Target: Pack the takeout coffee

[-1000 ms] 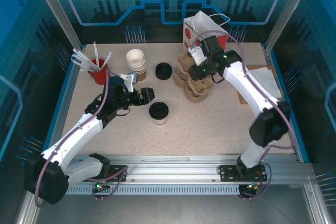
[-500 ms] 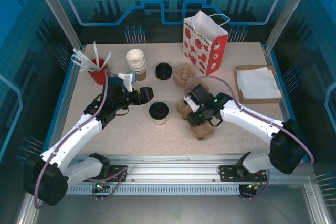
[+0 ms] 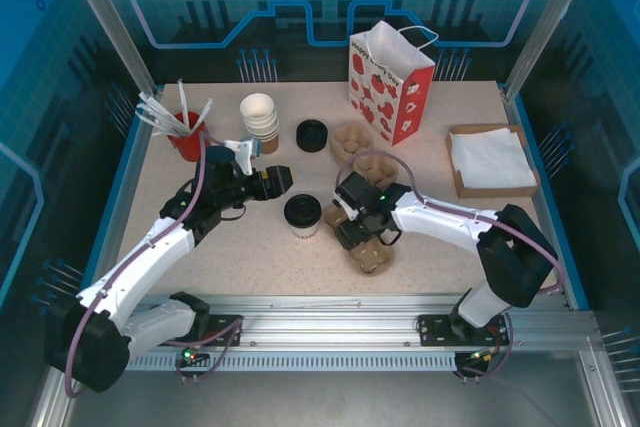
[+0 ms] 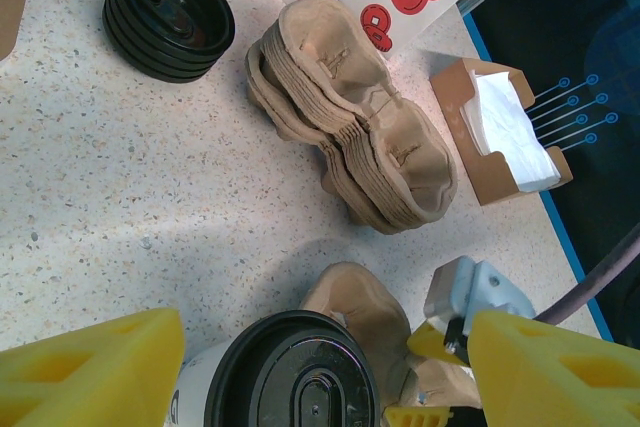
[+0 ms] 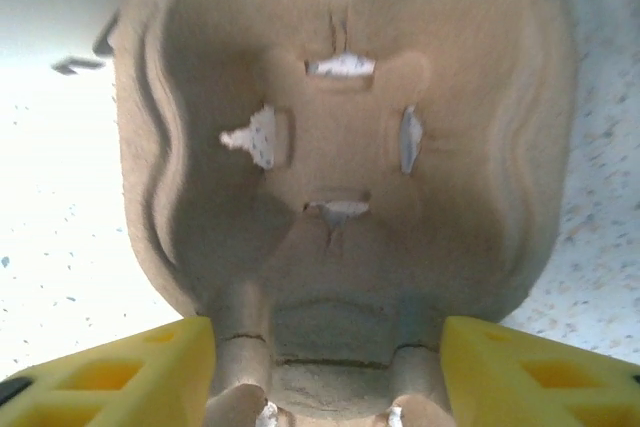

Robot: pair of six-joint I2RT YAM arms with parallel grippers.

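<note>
The takeout coffee (image 3: 302,213), a pale paper cup with a black lid, stands mid-table; its lid (image 4: 300,375) fills the bottom of the left wrist view. My left gripper (image 3: 277,182) hangs open just up and left of it, its yellow fingers (image 4: 90,367) wide on either side and not touching. One brown pulp cup carrier (image 3: 368,249) lies right of the cup. My right gripper (image 3: 356,224) is down over it. In the right wrist view the carrier (image 5: 340,97) sits below the open right gripper (image 5: 325,377), whose fingers stand either side of its narrow middle.
The strawberry-print bag (image 3: 392,82) stands upright at the back. A stack of carriers (image 3: 362,152) sits in front of it, loose black lids (image 3: 312,134) and lidless white cups (image 3: 259,117) to its left, a red cup of stirrers (image 3: 185,134) far left, a napkin box (image 3: 490,159) at right.
The right arm has swung from the bag down past the carrier stack, brought one carrier beside the coffee, and its jaws have widened. The left arm has stayed still.
</note>
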